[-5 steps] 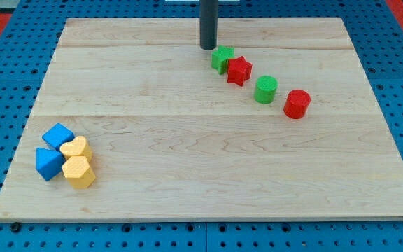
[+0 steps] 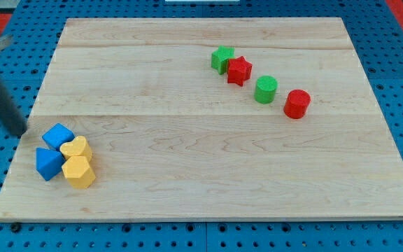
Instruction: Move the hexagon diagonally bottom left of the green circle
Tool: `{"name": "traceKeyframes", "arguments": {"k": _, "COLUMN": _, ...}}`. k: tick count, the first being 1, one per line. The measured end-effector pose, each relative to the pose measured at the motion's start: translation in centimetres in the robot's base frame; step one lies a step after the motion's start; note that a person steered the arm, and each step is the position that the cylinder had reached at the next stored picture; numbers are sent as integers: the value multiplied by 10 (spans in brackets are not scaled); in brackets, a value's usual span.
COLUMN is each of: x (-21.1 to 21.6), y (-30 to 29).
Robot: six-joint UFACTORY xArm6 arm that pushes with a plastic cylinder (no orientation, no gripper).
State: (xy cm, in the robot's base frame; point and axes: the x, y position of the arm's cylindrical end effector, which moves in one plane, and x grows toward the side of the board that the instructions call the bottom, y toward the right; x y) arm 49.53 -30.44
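The yellow hexagon (image 2: 79, 172) lies near the board's bottom left, touching a yellow heart-like block (image 2: 76, 148) and a blue triangular block (image 2: 47, 163). The green circle (image 2: 265, 89) stands in the upper right part, far from the hexagon. My tip (image 2: 18, 132) is at the board's left edge, just left of the blue cube and a little above the cluster, not touching any block.
A green star-like block (image 2: 222, 58) and a red star (image 2: 239, 71) touch each other up and left of the green circle. A red cylinder (image 2: 297, 103) stands to its lower right. The wooden board (image 2: 201, 189) sits on a blue pegboard.
The rod has swung from the top centre, beside the green star-like block, across to the board's left edge near the blue cube. No block has moved.
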Motion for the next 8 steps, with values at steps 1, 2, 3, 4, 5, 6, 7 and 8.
{"name": "traceKeyframes", "arguments": {"k": 1, "x": 24, "y": 1}}
{"name": "traceKeyframes", "arguments": {"k": 2, "x": 59, "y": 27}}
{"name": "traceKeyframes", "arguments": {"k": 3, "x": 75, "y": 55}}
{"name": "traceKeyframes", "arguments": {"k": 4, "x": 58, "y": 127}}
{"name": "traceKeyframes", "arguments": {"k": 5, "x": 37, "y": 189}}
{"name": "traceKeyframes", "arguments": {"k": 6, "x": 48, "y": 224}}
{"name": "traceKeyframes", "arguments": {"k": 7, "x": 75, "y": 196}}
{"name": "traceKeyframes", "arguments": {"k": 8, "x": 58, "y": 245}}
